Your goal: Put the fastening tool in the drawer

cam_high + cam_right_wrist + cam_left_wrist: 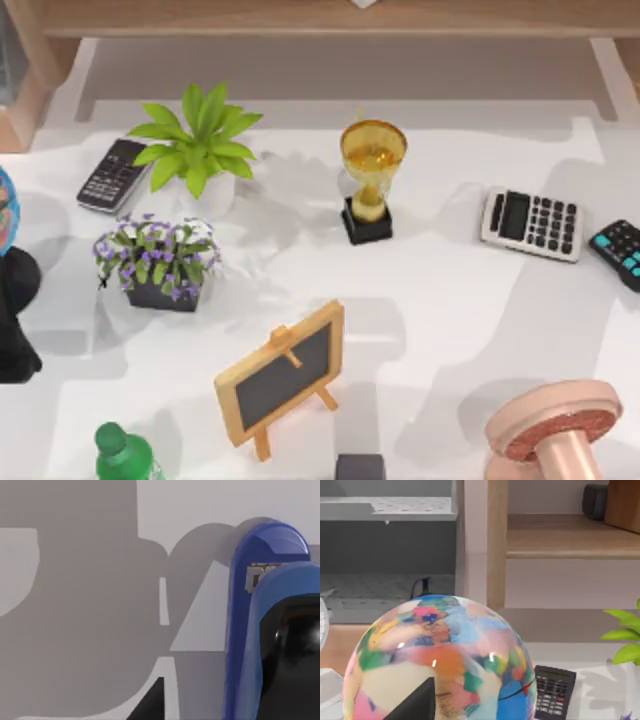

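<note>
The fastening tool, a blue stapler (250,630) with a glossy black top arm, lies on the pale table right in front of the right wrist camera. A dark part of my right gripper (150,702) shows beside it, a short way off and not touching it. A dark part of my left gripper (417,702) hangs just in front of a multicoloured globe (440,660), which stands at the table's left edge (8,215). I cannot make out the drawer; a grey recessed unit (385,540) stands behind the globe.
On the table are a leafy green plant (195,145), a purple flower pot (160,260), a black calculator (112,175), a gold trophy (372,175), a grey calculator (530,222), a teal-keyed one (620,250), a chalkboard easel (283,375), a green bottle (125,455) and a pink stand (555,430).
</note>
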